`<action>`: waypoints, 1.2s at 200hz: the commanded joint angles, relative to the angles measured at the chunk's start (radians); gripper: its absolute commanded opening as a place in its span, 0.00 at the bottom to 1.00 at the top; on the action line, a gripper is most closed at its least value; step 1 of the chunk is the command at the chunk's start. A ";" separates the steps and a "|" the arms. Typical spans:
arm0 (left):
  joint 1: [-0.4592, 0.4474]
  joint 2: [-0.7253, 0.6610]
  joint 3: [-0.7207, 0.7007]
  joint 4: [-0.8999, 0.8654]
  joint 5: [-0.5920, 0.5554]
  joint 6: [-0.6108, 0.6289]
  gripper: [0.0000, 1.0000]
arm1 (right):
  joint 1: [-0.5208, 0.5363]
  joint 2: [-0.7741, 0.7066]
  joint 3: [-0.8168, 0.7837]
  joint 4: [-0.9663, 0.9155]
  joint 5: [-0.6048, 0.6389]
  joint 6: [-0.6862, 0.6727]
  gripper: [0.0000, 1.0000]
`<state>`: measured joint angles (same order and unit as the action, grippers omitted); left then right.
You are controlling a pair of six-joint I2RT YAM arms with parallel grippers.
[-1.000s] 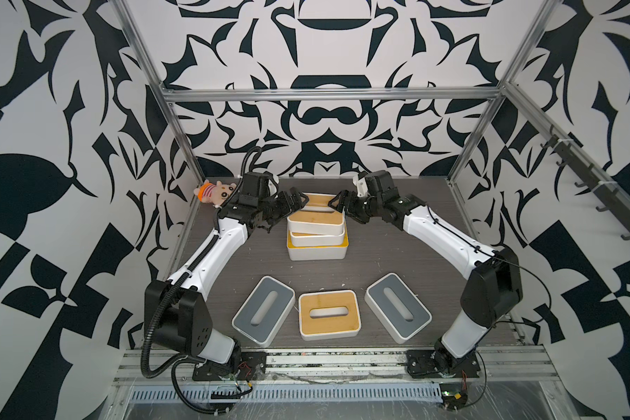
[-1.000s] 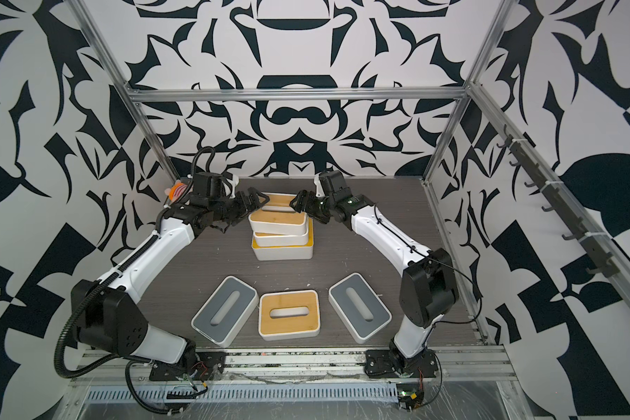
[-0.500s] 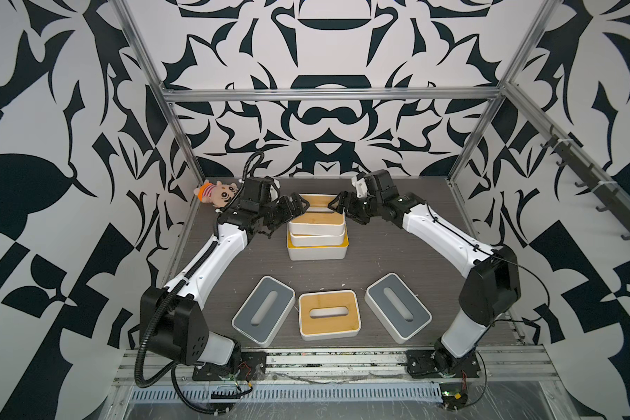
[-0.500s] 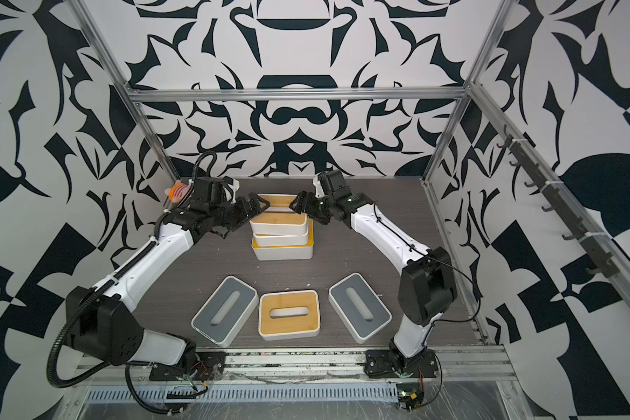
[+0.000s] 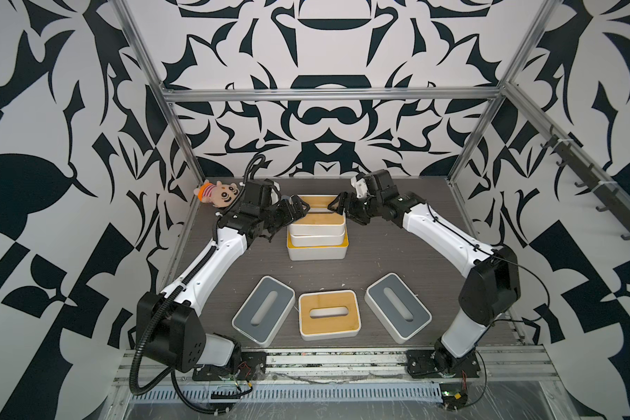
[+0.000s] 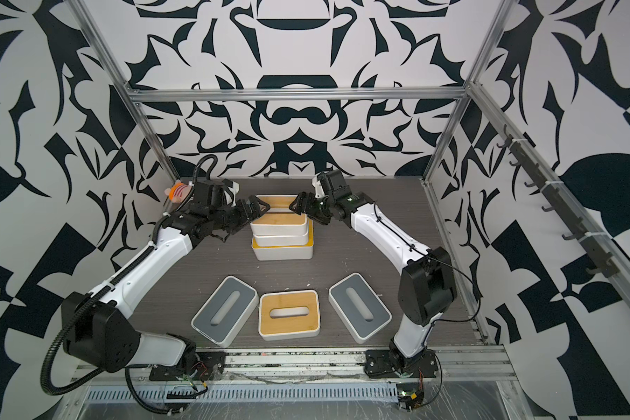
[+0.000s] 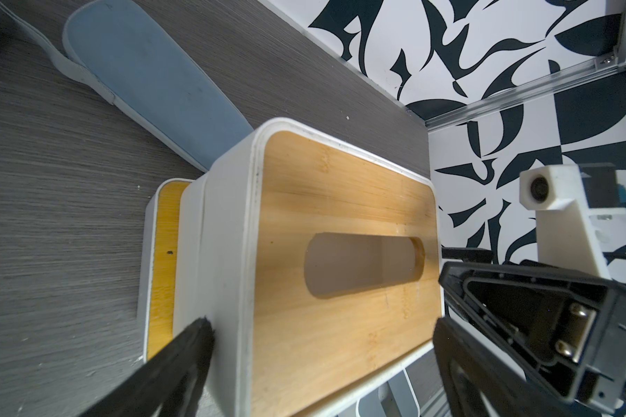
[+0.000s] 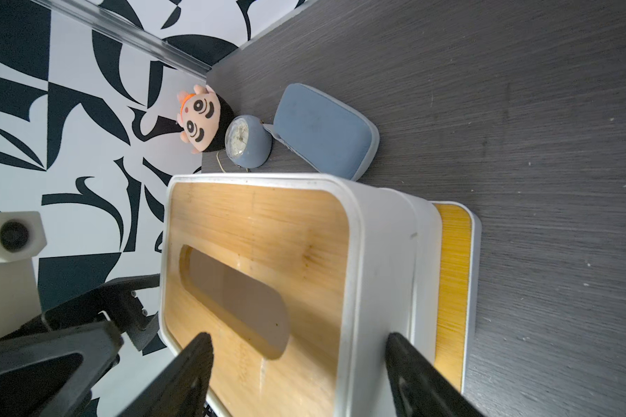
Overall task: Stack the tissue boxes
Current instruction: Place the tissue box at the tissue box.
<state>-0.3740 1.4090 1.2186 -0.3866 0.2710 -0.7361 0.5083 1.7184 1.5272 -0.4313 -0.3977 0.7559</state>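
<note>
Notably, the right wrist view recorded a blue-grey pouch [image 8: 322,130] and a small clock [image 8: 248,140] beside the plush doll [image 8: 199,119]. In both top views the left arm [image 5: 211,262] covered pouch and clock.

Three tissue boxes stood stacked at the bench [image 5: 379,254] rear: the top bamboo box [image 5: 317,216], a second box [image 5: 317,238] and the yellow-lidded box [image 5: 317,251]. Two grey-lidded boxes [image 5: 263,309] [image 5: 398,307] and a bamboo-lidded box [image 5: 330,313] lay along the front.

The left end effector [image 5: 302,207] stood fully open, its fingers [image 7: 192,346] flanking the top box's end; contact could not be determined. The right end effector [image 5: 337,211] stood partly open at the opposite end, holding nothing.
</note>
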 commanded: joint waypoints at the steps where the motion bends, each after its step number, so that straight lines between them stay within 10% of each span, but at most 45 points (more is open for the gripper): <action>1: -0.024 -0.026 -0.006 0.004 0.022 -0.013 0.99 | 0.015 -0.002 0.051 0.005 -0.040 -0.018 0.80; 240: -0.039 -0.107 -0.045 -0.037 -0.075 -0.035 0.99 | 0.028 -0.021 0.061 -0.044 -0.001 -0.055 0.80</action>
<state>-0.4030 1.3399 1.1866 -0.3962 0.2207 -0.7696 0.5156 1.7401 1.5566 -0.4717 -0.3962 0.7258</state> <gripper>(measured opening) 0.992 0.796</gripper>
